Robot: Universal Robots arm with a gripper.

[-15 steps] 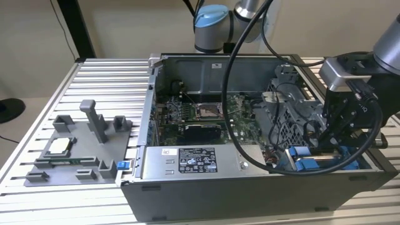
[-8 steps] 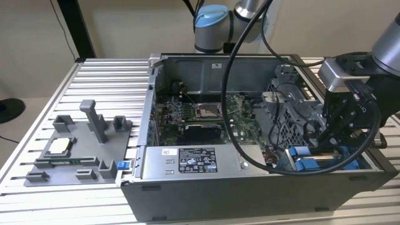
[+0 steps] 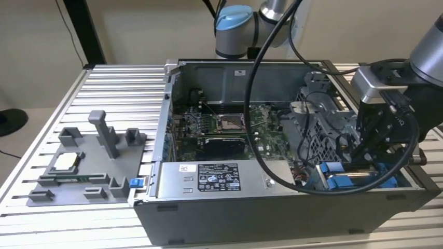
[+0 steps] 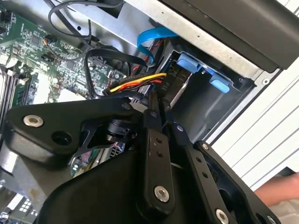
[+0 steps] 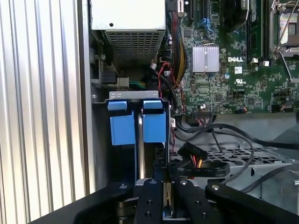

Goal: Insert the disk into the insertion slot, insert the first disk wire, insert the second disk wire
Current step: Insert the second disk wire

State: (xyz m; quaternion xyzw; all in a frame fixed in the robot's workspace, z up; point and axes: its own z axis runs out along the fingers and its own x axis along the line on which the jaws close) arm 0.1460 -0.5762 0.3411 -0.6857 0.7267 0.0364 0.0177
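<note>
An open desktop computer case (image 3: pixel 277 207) lies on its side on a ribbed metal tabletop (image 3: pixel 118 88), its inside facing up. The robot arm (image 3: pixel 422 62) reaches down into the case at the corner nearest the exterior view's right.

The gripper (image 5: pixel 167 196) hangs just above the drive bay there. In both wrist views its two black fingers (image 4: pixel 154 140) stand close together, nearly parallel, with only a thin gap between them. Whether they pinch anything cannot be told from the pictures.

The disk (image 5: pixel 139 140) sits on edge inside the insertion slot (image 5: pixel 135 95) at that corner of the case, a thin silver strip between the two bright blue parts of its carrier frame (image 5: pixel 154 123). In the exterior view the blue carrier (image 3: pixel 346 179) shows low in the case, beside the gripper.

A bundle of red, yellow and black wires (image 4: pixel 138 83) ends in a black plug close to the fingertips. A flat blue cable (image 4: pixel 152 37) curves near the bay.

The green motherboard (image 3: pixel 221 122) covers the case floor. A grey power-supply box (image 3: pixel 218 179) lies along the case's near edge. Toward the tabletop's edge on the exterior view's left stands a grey fixture tray (image 3: pixel 83 166).
</note>
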